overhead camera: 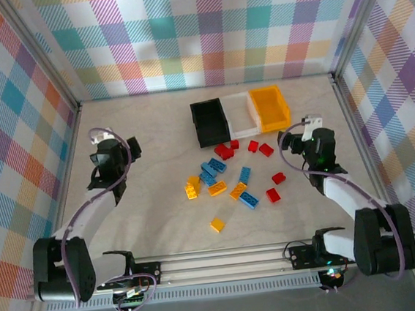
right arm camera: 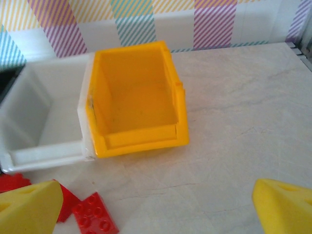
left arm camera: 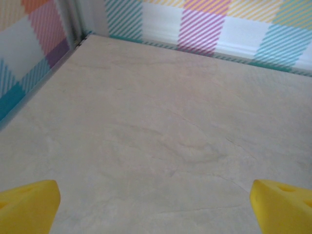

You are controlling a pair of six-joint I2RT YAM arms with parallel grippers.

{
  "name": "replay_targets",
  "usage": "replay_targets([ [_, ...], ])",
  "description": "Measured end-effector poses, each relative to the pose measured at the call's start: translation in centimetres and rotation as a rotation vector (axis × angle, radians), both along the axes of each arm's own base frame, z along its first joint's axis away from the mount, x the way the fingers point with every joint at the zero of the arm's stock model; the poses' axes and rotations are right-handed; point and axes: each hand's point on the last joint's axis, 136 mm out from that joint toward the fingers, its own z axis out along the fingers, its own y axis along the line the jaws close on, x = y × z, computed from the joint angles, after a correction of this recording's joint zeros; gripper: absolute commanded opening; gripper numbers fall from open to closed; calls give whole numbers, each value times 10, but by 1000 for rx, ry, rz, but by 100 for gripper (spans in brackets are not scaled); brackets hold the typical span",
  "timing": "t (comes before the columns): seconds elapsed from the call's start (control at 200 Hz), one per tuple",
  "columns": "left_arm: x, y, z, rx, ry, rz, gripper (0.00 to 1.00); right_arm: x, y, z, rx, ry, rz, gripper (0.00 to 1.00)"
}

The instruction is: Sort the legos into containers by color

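Three containers stand in a row at the back: black (overhead camera: 197, 124), white (overhead camera: 243, 131) and yellow-orange (overhead camera: 288, 105). Red, blue and orange legos lie scattered in front of them, such as red (overhead camera: 224, 152), blue (overhead camera: 213, 167) and orange (overhead camera: 193, 188). My right gripper (overhead camera: 297, 131) hovers open just right of the red bricks. It faces the yellow-orange bin (right arm camera: 131, 144), with the white bin (right arm camera: 44, 153) and a red brick (right arm camera: 95, 219) at its left. Nothing lies between its yellow fingertips (right arm camera: 29, 207). My left gripper (overhead camera: 118, 140) is open over bare table at the left, fingertips (left arm camera: 29, 204) wide apart.
Plaid walls close the table on three sides, with metal rails at their base (overhead camera: 74, 146). A lone orange brick (overhead camera: 217, 224) lies nearest the arm bases. Bare tabletop (left arm camera: 156, 122) spreads in front of the left gripper up to the back left corner.
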Motion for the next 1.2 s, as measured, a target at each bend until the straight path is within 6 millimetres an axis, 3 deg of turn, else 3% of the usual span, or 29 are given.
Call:
replay_targets([
  [0.195,-18,-7,43,-136,-54,7,100,-9,24,34,158,69,63,100],
  [0.32,-23,-30,55,-218,-37,-66,100,-21,44,39,238,210,95,100],
  [0.385,-24,-53,54,-255,3,-141,100,-30,58,36,263,297,120,100],
  [0.58,-47,-128,17,-291,214,-386,100,-88,105,-9,223,594,213,100],
  [0.715,-70,-163,1,-291,301,-504,100,-116,108,-45,166,743,191,97],
  [0.905,-84,-175,-13,-294,358,-552,100,-121,93,-81,93,860,97,96],
  [1.05,-85,-178,-16,-295,372,-562,100,-120,84,-100,43,916,48,88],
  [1.2,-84,-180,-22,-295,390,-565,100,-105,82,-110,23,944,35,84],
])
